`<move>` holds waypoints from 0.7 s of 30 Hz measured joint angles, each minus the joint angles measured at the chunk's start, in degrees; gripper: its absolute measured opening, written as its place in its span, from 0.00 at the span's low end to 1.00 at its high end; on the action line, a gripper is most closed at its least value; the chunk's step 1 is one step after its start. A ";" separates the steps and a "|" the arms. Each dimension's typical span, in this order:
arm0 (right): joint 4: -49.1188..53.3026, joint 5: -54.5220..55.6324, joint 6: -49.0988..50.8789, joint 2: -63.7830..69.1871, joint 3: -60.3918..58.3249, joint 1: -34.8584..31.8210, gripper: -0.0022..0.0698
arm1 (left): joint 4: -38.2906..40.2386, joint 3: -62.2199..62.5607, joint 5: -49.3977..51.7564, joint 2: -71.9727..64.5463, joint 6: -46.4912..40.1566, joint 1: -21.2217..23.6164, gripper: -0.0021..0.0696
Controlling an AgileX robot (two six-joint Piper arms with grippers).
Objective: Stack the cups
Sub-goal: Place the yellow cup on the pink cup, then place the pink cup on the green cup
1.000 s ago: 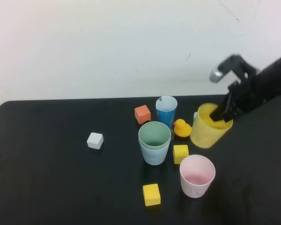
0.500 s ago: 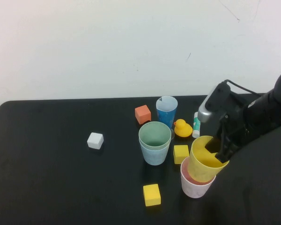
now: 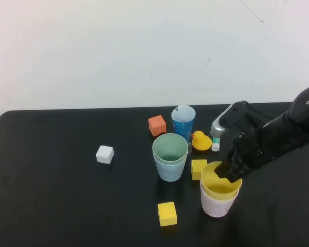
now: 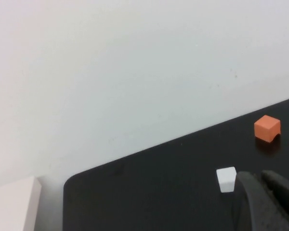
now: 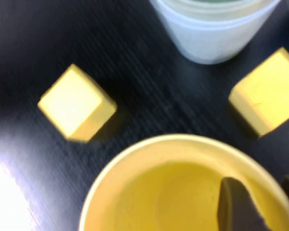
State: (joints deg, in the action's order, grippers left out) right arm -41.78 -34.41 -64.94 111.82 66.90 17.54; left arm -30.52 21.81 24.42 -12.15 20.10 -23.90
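The yellow cup (image 3: 220,181) sits nested inside the pink cup (image 3: 215,205), upright, near the front right of the black worktop (image 3: 67,195), with only a band of yellow rim showing above the pink wall. The right tool (image 3: 227,170) is right there on it, opening at the yellow cup's far rim, one finger (image 5: 235,208) dipping inside the cup as the right wrist view shows, the other outside the wall. So the right tool is letting go of the yellow cup's rim.

Over to the left of that pair, the mint green cup (image 3: 170,147) sits nested in the light blue cup (image 3: 170,169), both upright, mid-worktop. Between the two stacks lies a yellow cube (image 3: 198,169), just beside the yellow cup's stack. A second yellow cube (image 3: 166,213) lies nearer the front edge, in front of the green-and-blue stack.

Behind them stands the narrow dark blue cup (image 3: 183,122) with its white inside, an orange cube (image 3: 156,125) just to its left, and a yellow rubber duck (image 3: 200,140) just to its right. A small white and green tube (image 3: 215,145) lies beside the duck, partly hidden by the right arm. A white cube (image 3: 104,154) lies alone, well apart on the left.

The left tool (image 4: 267,199) is off to the left side, just a dark shape at the edge of its wrist view, with the white cube close by; its fingers are together, with nothing between them.
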 joint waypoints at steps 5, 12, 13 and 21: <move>-0.88 1.05 -0.21 2.42 0.62 0.00 0.37 | -0.36 -2.86 -1.13 0.00 1.41 0.00 0.03; -0.77 -2.31 -0.34 6.34 0.17 0.14 0.35 | -2.45 -5.28 -4.74 0.00 1.48 0.00 0.03; -0.77 -2.70 -0.34 6.34 0.17 0.14 0.34 | -2.69 -5.28 -5.10 0.00 1.48 0.00 0.03; 0.39 -10.83 -0.47 6.34 5.63 0.14 0.10 | -3.55 -5.28 -5.34 0.00 1.53 0.00 0.03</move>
State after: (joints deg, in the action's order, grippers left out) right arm -41.39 -45.24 -65.40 118.16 72.53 17.68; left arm -34.06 16.53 19.08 -12.15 21.63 -23.90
